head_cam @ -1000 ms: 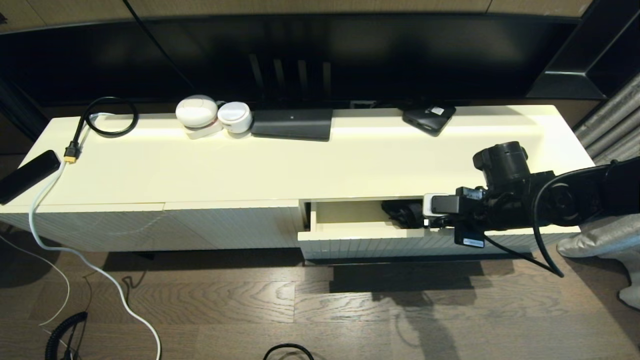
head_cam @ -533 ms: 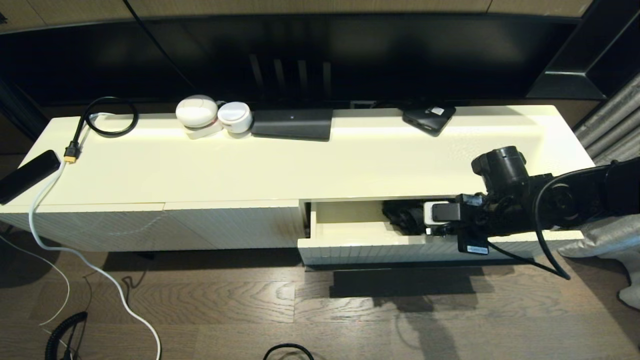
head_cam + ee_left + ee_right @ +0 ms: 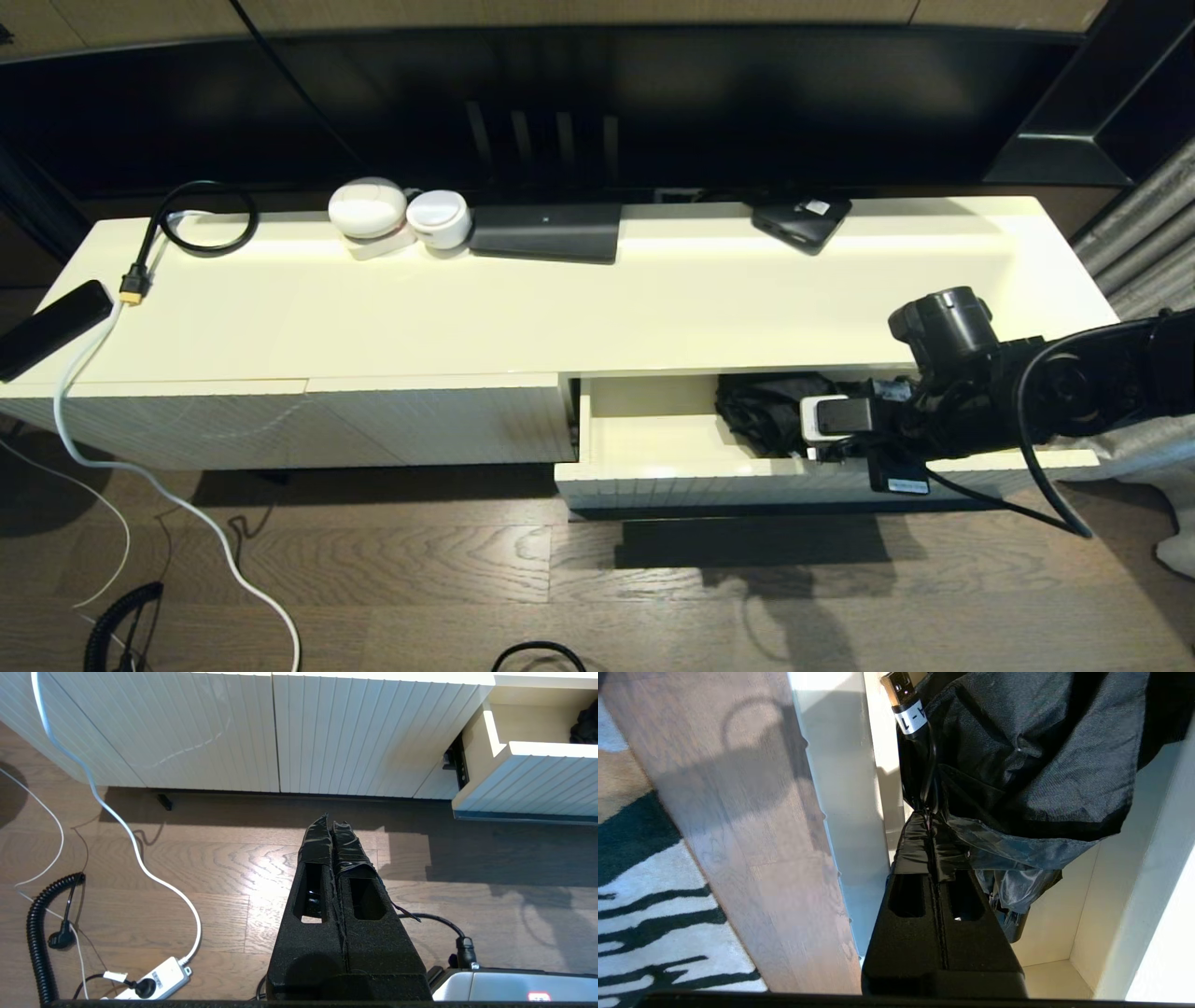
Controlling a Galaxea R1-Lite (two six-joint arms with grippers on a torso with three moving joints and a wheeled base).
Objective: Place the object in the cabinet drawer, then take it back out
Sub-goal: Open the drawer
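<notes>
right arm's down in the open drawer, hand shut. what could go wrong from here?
1. The right hand is shut on nothing beside the black fabric bundle, pushing the drawer wider open; it could slip off the drawer front.
2. The fabric drapes against that hand and may drag or snag on the cabinet drawer front.

The left hand is parked over the floor.

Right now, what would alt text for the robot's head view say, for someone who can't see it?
The right arm reaches over the open cabinet drawer, its fingers hidden behind the wrist, beside dark crumpled fabric lying inside. Small gadgets line the back of the cream cabinet top.
</notes>
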